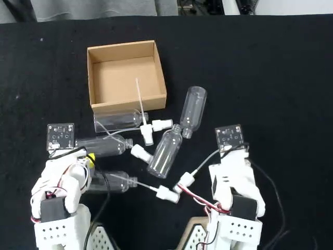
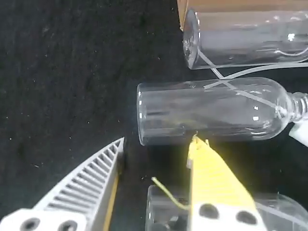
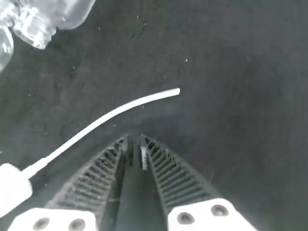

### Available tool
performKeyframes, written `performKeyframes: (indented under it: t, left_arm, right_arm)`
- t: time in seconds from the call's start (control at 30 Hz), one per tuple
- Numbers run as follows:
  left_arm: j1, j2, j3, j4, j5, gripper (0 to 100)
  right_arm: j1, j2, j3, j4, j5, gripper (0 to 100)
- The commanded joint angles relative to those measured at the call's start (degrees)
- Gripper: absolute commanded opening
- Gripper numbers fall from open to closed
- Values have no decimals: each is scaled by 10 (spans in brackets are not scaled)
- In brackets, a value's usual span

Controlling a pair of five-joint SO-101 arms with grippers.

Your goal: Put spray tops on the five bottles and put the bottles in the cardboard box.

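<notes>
Five clear bottles lie capless on the black table: one against the cardboard box, two at the left, two in the middle. Several white spray tops with thin tubes lie among them, such as one whose tube reaches over the box wall. My left gripper is open, just short of the base of a lying bottle. My right gripper is shut on nothing, beside a spray top's tube.
The box is upright and open near the back left. A bottle lies under my left gripper's yellow finger. A bottle neck lies beyond my right gripper. The table's right side is bare black cloth.
</notes>
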Motion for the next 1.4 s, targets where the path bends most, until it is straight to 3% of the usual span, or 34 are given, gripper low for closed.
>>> performKeyframes:
  t: [0.0,0.83,1.37]
  left_arm:
    - [-7,-4,-30,2,10,209]
    - [-7,-4,-29,0,11,209]
    - [-7,-4,-28,0,11,209]
  right_arm:
    - [13,-53,-55,-23,29,15]
    - [11,-46,-409,15,25,132]
    - [-6,241,-562,20,-21,161]
